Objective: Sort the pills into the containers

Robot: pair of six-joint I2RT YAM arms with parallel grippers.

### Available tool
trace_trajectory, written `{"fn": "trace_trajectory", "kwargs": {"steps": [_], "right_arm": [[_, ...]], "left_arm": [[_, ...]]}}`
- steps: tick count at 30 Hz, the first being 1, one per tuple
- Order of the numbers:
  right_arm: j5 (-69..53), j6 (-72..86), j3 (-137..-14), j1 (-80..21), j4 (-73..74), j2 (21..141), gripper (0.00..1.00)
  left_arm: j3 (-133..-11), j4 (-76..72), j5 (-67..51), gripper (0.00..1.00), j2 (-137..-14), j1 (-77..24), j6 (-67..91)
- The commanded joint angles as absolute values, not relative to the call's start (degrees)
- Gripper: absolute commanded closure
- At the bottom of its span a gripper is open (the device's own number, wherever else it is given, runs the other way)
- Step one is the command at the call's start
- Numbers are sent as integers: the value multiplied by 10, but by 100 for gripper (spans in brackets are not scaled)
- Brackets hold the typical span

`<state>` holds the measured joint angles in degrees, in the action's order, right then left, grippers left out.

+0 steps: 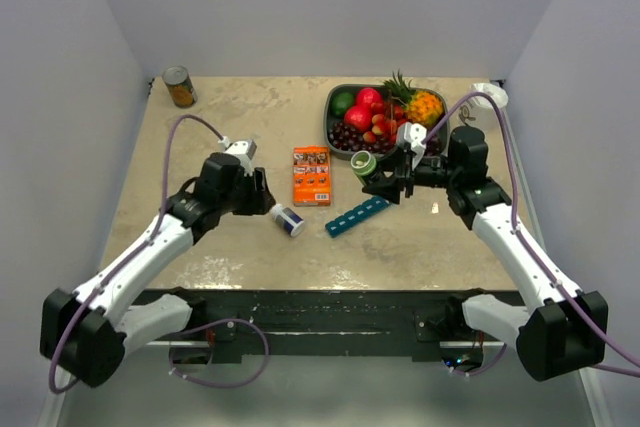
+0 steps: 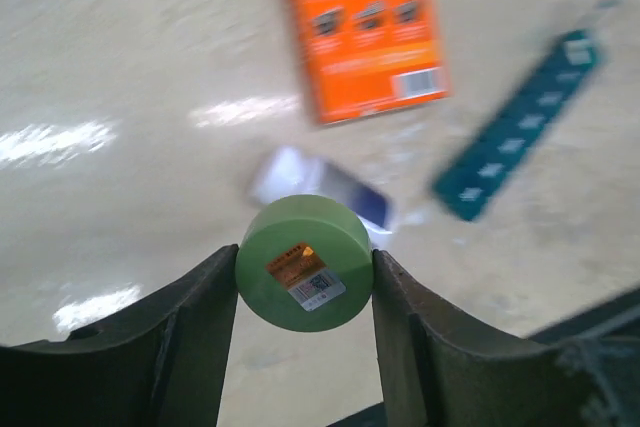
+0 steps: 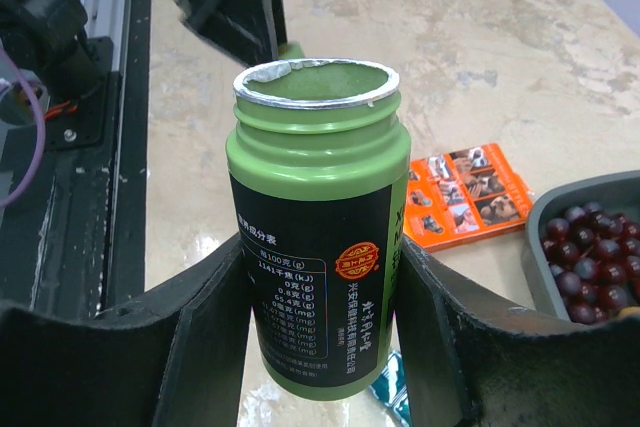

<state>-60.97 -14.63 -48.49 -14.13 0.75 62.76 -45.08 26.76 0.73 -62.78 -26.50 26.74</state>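
Observation:
My left gripper (image 2: 303,259) is shut on a round green cap (image 2: 300,292) with a small label, held a little above the table. Under it lies a white and blue bottle (image 2: 335,192) on its side. My right gripper (image 3: 320,252) is shut on an upright green bottle (image 3: 315,187) with a black label and an open mouth. It is held above the table near the fruit tray. The containers, a slim teal strip (image 1: 357,215), lie flat between the two grippers. The pills are hidden.
An orange box (image 1: 311,174) lies flat behind the strip. A grey tray of fruit (image 1: 338,129) stands at the back right, a tin can (image 1: 179,86) at the back left, and a white object (image 1: 490,95) in the far right corner.

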Motion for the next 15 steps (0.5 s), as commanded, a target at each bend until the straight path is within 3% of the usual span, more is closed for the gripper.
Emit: {"fn": "trace_trajectory", "kwargs": {"steps": [1, 8, 15], "right_arm": [[-630, -216, -504, -138, 69, 639, 91], [-603, -342, -547, -137, 218, 665, 91], [-570, -398, -555, -142, 293, 678, 92]], "left_arm": [[-424, 139, -225, 91, -566, -270, 293], [-381, -109, -333, 92, -576, -286, 426], [-417, -193, -330, 92, -651, -330, 456]]}}
